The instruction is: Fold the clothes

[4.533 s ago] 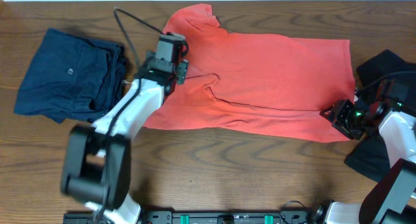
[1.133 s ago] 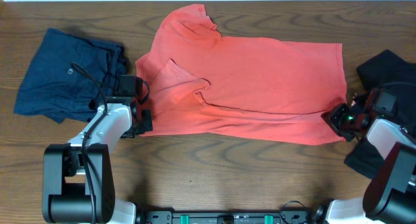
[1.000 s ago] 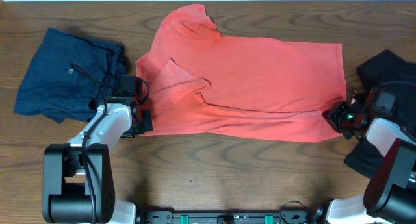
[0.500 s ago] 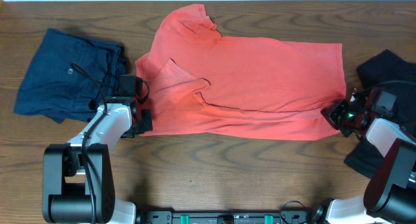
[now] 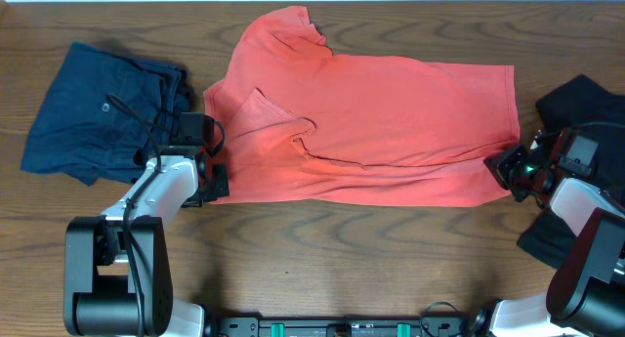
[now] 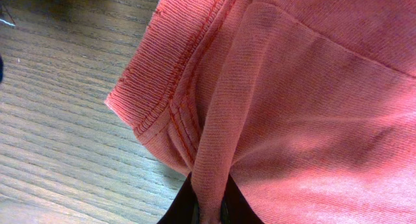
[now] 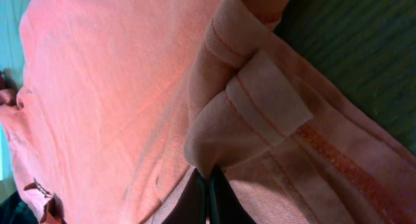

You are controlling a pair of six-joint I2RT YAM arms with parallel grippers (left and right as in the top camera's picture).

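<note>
Inspector: Well, where is the garment in hand?

Observer: From where I stand, the coral-red T-shirt (image 5: 371,112) lies spread sideways across the middle of the table (image 5: 322,269). Its collar (image 5: 298,29) is toward the far left and its bottom hem (image 5: 515,112) is to the right. A navy garment (image 5: 98,112) sits just beside it on the left. A black garment (image 5: 581,98) lies at the right edge, partly under the right arm.

Inspector: State of the tools?

Observer: The left gripper (image 5: 213,181) is closed tight on a pinch of cloth at the shirt's near-left corner. Its wrist view shows a ridge of fabric (image 6: 214,139) drawn down between narrow jaws, beside a ribbed seam (image 6: 156,100). The right gripper (image 5: 510,171) is likewise clamped on the near-right corner, with a bunched fold (image 7: 214,130) of that hem caught in it.

Inspector: Reason for that hold?

Observer: In my judgement, taking one corner each along the near edge lets both arms raise that edge evenly and carry it across. The near side is already folded over onto the shirt.

Inspector: Risk?

Observer: The pinches are thin. Either could slip if the arms pull unevenly.
</note>
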